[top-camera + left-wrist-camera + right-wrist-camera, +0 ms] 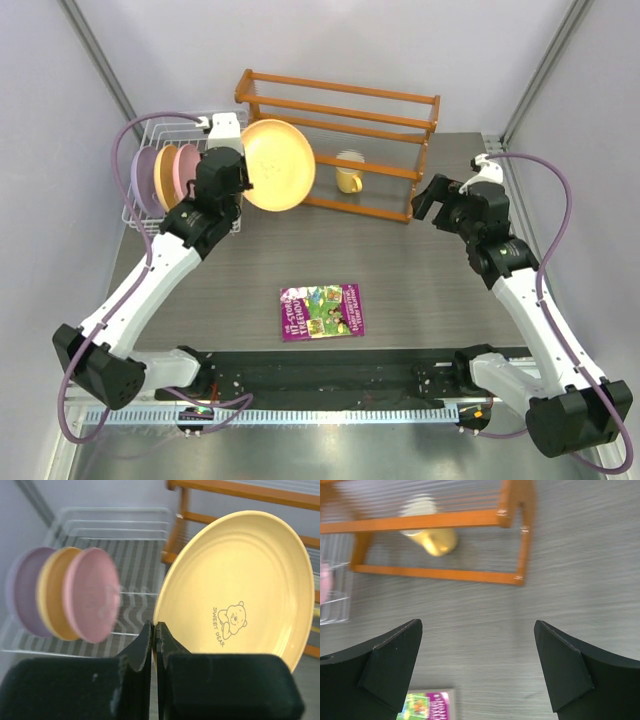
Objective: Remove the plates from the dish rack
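My left gripper (243,172) is shut on the rim of a yellow-orange plate (278,165) and holds it on edge in the air, right of the white wire dish rack (152,222). In the left wrist view the fingers (146,642) pinch the plate's lower left edge, and the plate (240,580) shows a bear print. Three plates stand in the rack: lavender (143,180), yellow-orange (166,176) and pink (185,168). My right gripper (432,200) is open and empty over the table at the right.
An orange wooden shelf rack (340,115) stands at the back, with a small yellow mug (349,172) under it. A purple booklet (322,311) lies on the table at the front middle. White walls close in the left and right sides.
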`<action>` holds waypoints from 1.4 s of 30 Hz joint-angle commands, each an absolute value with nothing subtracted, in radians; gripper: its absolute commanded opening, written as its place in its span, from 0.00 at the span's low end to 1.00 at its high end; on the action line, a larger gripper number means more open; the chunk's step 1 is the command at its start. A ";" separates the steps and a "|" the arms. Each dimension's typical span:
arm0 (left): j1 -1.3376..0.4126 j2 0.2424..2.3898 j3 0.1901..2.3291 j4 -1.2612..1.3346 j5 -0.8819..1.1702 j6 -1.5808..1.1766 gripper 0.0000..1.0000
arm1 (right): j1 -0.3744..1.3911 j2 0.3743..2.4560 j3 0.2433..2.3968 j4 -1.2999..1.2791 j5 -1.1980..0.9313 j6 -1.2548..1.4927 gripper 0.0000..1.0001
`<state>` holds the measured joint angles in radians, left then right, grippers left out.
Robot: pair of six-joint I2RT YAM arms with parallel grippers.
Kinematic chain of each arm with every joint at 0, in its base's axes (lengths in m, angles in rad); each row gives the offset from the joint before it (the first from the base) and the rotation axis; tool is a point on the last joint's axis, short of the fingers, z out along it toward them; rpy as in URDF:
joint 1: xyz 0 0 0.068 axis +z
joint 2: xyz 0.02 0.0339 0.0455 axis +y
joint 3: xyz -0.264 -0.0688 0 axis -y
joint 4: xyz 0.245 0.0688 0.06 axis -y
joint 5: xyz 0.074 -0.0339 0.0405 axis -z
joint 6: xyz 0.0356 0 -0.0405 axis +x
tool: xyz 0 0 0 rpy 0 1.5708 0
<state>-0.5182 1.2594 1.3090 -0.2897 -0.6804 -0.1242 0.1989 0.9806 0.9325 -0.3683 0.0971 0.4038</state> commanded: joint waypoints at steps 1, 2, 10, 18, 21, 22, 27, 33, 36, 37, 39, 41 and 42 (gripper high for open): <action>-0.518 1.276 1.260 -0.299 -0.321 -0.348 0.00 | 0.198 0.992 0.931 -0.203 -0.145 0.498 0.99; -0.518 1.279 1.252 -0.290 -0.286 -0.365 0.00 | 0.198 1.002 0.928 -0.186 -0.172 0.511 0.99; -0.518 1.321 1.203 -0.219 -0.164 -0.469 0.00 | 0.218 1.040 0.888 -0.052 -0.290 0.604 0.93; -0.520 1.330 1.178 -0.157 -0.092 -0.526 0.00 | 0.265 1.109 0.893 -0.051 -0.311 0.586 0.92; -0.523 1.338 1.172 -0.144 -0.078 -0.538 0.00 | 0.288 1.146 0.903 -0.051 -0.311 0.578 0.91; -0.525 1.341 1.172 -0.140 -0.077 -0.545 0.00 | 0.296 1.167 0.907 -0.051 -0.311 0.574 0.90; -0.532 1.347 1.161 -0.109 -0.064 -0.561 0.00 | 0.334 1.238 0.936 -0.055 -0.330 0.558 0.82; -0.541 1.353 1.155 -0.101 -0.063 -0.560 0.00 | 0.354 1.259 0.953 -0.078 -0.302 0.542 0.14; -0.543 1.347 1.144 -0.094 -0.069 -0.549 0.04 | 0.353 1.247 0.971 -0.123 -0.264 0.523 0.01; -0.543 1.342 1.141 -0.094 -0.080 -0.545 0.27 | 0.353 1.238 0.976 -0.138 -0.250 0.509 0.01; -0.542 1.333 1.132 -0.092 -0.103 -0.528 0.41 | 0.353 1.204 0.994 -0.201 -0.184 0.497 0.01; -0.542 1.318 1.118 -0.095 -0.153 -0.505 0.53 | 0.353 1.180 1.015 -0.301 -0.134 0.460 0.01; -0.541 1.310 1.115 -0.110 -0.176 -0.479 0.59 | 0.353 1.166 1.040 -0.342 -0.068 0.447 0.01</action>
<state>-0.5457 1.3617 1.1301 -0.1635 -0.0872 -0.5331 0.3462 1.2537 0.9451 -0.1936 -0.2066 0.5190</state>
